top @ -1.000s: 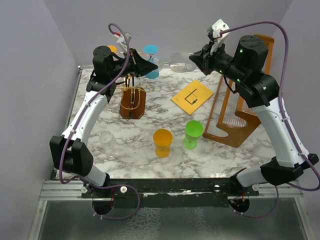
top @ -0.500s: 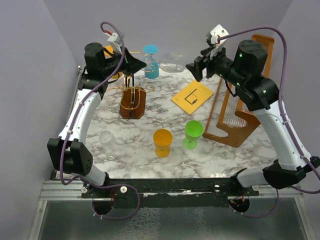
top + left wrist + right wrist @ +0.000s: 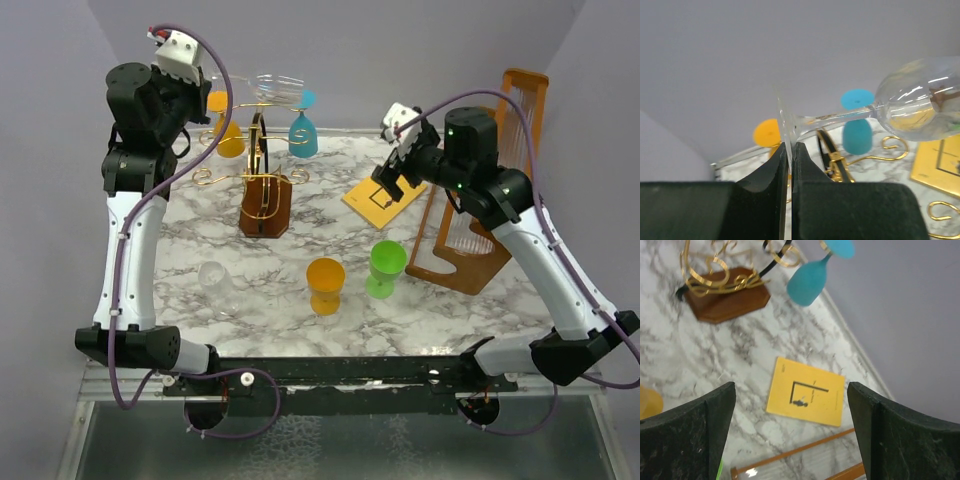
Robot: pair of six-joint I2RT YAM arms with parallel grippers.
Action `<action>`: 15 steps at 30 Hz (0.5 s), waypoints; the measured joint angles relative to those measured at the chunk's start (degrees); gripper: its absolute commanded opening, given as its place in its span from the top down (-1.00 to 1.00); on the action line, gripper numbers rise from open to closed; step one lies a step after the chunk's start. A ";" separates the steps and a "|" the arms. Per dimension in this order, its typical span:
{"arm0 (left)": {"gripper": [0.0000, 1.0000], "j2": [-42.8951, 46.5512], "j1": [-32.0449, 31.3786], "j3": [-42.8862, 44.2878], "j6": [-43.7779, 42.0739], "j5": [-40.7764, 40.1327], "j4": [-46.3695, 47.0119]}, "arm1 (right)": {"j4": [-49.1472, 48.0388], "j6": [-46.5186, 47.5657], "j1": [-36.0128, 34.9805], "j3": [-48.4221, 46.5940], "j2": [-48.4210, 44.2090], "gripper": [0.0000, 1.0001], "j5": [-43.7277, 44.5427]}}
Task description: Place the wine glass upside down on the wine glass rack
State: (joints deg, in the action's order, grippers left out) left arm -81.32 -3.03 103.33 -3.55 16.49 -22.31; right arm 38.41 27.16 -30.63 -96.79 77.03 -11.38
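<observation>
Left wrist view shows my left end effector shut tight on the flat round foot of the wine glass. The foot is pinched thin edge-on between my two fingers. The glass lies on its side, high in the air, with its bowl sticking out to the side above the rack. It is not on the rack yet. My right end effector is wide open and holds nothing, well off to the side over the yellow card on the bench. I think my job now is to turn the glass and hang it. To do that well, I should roll my wrist slowly until the bowl points down and the foot is on top. Then I should come down beside a gold curl that has no glass on it and slide the thin stem in sideways, so the foot sits on the wire. A blue glass and an orange glass already hang there, so I must not bump them. My hold is only on the foot, so quick moves could make the glass slip. I should let go only when the foot rests on the wire.
</observation>
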 measured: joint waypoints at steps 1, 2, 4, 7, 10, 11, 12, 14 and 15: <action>1.00 0.48 -0.02 0.83 -2.25 -2.45 -0.57 | 0.63 1.25 0.00 1.81 0.00 -0.86 -0.96; 1.00 0.76 -0.02 1.57 -4.11 -4.66 -0.98 | 1.11 2.34 0.00 3.58 0.00 -0.86 -1.81; 1.00 1.27 -0.02 2.69 -7.67 -9.16 -1.86 | 1.44 4.28 0.00 8.28 0.00 -0.86 -3.61; 1.00 1.75 -0.02 3.19 -13.38 -16.50 -2.93 | 1.46 5.77 0.00 13.94 -0.04 -0.86 -5.46; 1.00 1.75 -0.04 3.06 -18.97 -23.67 -3.15 | 1.36 6.25 0.00 18.67 -0.79 -0.86 -7.78; 1.00 1.75 -0.04 2.82 -21.42 -26.71 -3.02 | 0.98 6.27 0.00 19.54 -1.16 -0.86 -8.44; 1.00 1.77 -0.04 2.56 -22.97 -28.94 -2.80 | 0.74 6.29 0.00 20.33 -1.66 -0.86 -9.03; 1.00 1.95 -0.04 1.18 -26.69 -33.92 -0.83 | 0.11 6.38 0.00 21.59 -2.84 -0.86 -10.38; 1.00 2.03 -0.04 0.33 -28.20 -35.87 0.15 | -0.13 6.40 0.00 21.90 -3.30 -0.85 -10.86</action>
State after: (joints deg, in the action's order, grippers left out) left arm -79.29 -3.07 103.66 -31.75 -19.38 -22.15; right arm 38.28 33.56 -30.63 -74.89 73.73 -22.24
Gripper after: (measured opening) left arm 0.039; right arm 0.928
